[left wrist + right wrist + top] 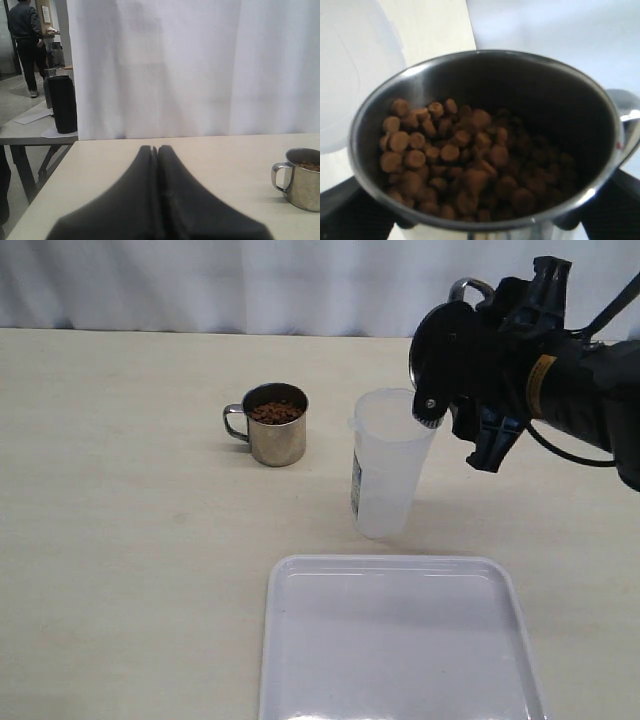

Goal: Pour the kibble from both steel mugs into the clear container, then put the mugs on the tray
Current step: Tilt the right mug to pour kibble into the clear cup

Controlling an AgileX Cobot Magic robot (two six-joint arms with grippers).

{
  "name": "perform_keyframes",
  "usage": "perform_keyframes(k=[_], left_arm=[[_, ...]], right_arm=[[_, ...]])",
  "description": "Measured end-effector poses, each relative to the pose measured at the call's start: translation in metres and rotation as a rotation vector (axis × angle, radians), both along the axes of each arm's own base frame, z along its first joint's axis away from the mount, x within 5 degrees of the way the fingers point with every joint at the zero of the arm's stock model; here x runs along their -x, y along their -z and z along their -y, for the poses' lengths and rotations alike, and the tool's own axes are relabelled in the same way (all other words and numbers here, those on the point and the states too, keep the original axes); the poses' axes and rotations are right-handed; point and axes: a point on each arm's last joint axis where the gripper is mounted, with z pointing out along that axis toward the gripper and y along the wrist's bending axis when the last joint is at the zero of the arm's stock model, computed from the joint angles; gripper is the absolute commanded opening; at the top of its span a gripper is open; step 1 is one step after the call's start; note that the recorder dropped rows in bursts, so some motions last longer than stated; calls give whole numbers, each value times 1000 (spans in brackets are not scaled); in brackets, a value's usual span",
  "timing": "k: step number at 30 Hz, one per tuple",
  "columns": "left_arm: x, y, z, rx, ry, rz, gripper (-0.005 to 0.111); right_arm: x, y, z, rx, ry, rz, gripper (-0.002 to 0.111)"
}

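Observation:
My right gripper [452, 368] is shut on one steel mug [440, 350] and holds it tilted at the rim of the clear container [385, 465]. The right wrist view looks into this mug [485, 70]: kibble [460, 160] is heaped toward its lower side, and the container's whitish wall [350, 75] lies just beyond. The dark fingers [350, 210] clasp the mug's outside. The second steel mug [277, 425] stands upright to the container's left, with kibble [275, 412] in it. My left gripper [155, 148] is shut and empty, with that mug [302, 177] ahead to one side. The left gripper is outside the exterior view.
The white tray [390, 562] lies at the table's front edge, just in front of the container. A white curtain [200, 280] hangs behind the table. Beyond the table's side, the left wrist view shows another table with a black cylinder [62, 102] and a person [25, 40].

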Motion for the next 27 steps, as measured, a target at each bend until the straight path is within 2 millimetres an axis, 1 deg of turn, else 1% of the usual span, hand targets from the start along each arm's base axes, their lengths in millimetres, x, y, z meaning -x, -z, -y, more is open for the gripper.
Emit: perform_keyframes(k=[6, 12, 24, 27], left_arm=[[0, 0, 0, 0, 0, 0, 0], [0, 0, 0, 0, 0, 0, 0], [0, 0, 0, 0, 0, 0, 0], [0, 0, 0, 0, 0, 0, 0]], right_arm=[[0, -1, -2, 55, -53, 12, 5], [-2, -6, -4, 54, -61, 28, 5], [-2, -6, -5, 121, -100, 46, 5], [-4, -12, -6, 117, -102, 62, 5]])
